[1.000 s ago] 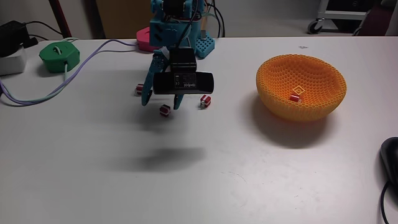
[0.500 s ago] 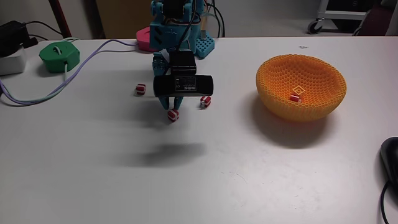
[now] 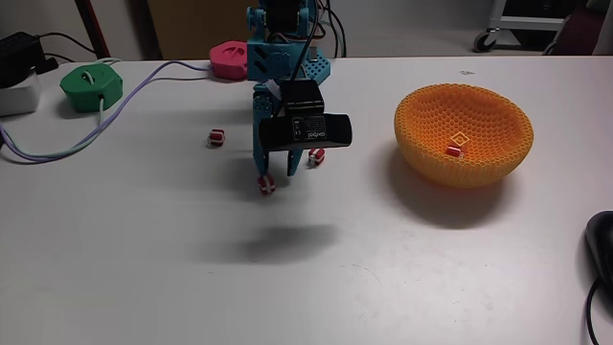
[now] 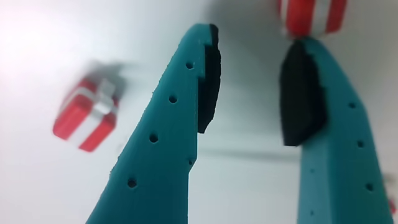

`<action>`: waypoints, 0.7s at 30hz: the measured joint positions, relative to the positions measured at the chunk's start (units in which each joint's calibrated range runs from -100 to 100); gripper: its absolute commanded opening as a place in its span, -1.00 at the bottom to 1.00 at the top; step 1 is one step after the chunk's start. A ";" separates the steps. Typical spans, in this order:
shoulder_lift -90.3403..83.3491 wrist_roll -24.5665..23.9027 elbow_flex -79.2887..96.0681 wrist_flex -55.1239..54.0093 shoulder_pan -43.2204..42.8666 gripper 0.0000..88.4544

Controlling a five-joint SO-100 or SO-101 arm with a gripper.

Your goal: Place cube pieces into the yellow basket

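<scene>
My teal gripper (image 3: 276,175) points down at the table left of centre in the fixed view, open. In the wrist view the gripper (image 4: 255,40) has nothing between its black pads (image 4: 208,81). One red-and-white cube piece (image 3: 267,185) lies at the tip of the left finger; the wrist view shows this cube piece (image 4: 311,15) just beyond one fingertip. A second cube piece (image 3: 315,158) sits right of the gripper, a third (image 3: 216,139) to its left. The yellow basket (image 3: 498,163) stands at the right and holds a red-and-white cube (image 3: 449,149) piece.
A green puck (image 3: 92,86) with a lilac cable (image 3: 115,120) sits at the back left, beside a white adapter (image 3: 14,96). A pink puck (image 3: 230,57) lies by the arm's base (image 3: 287,59). A black mouse (image 3: 601,244) is at the right edge.
The arm has swung to the right and lowered. The cube under the gripper has slid a little right and towards the camera, and now lies by the left fingertip.
</scene>
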 measured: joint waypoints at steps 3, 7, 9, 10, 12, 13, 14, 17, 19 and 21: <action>0.59 0.00 0.00 0.00 0.00 -0.52; 0.59 0.68 0.00 -1.22 0.68 -0.51; 1.57 0.98 0.00 -3.55 2.03 -0.52; 2.26 1.03 0.00 -4.33 2.51 -0.52; 4.33 1.12 -0.49 -5.32 2.90 -0.52; 5.61 1.17 -1.28 -5.66 2.90 -0.53; 6.89 1.27 -2.46 -5.66 2.71 -0.53; 11.02 1.51 -6.01 -6.43 2.42 -0.53; 12.99 1.56 -7.98 -6.88 2.71 -0.54; 14.46 1.71 -9.36 -7.10 2.80 -0.59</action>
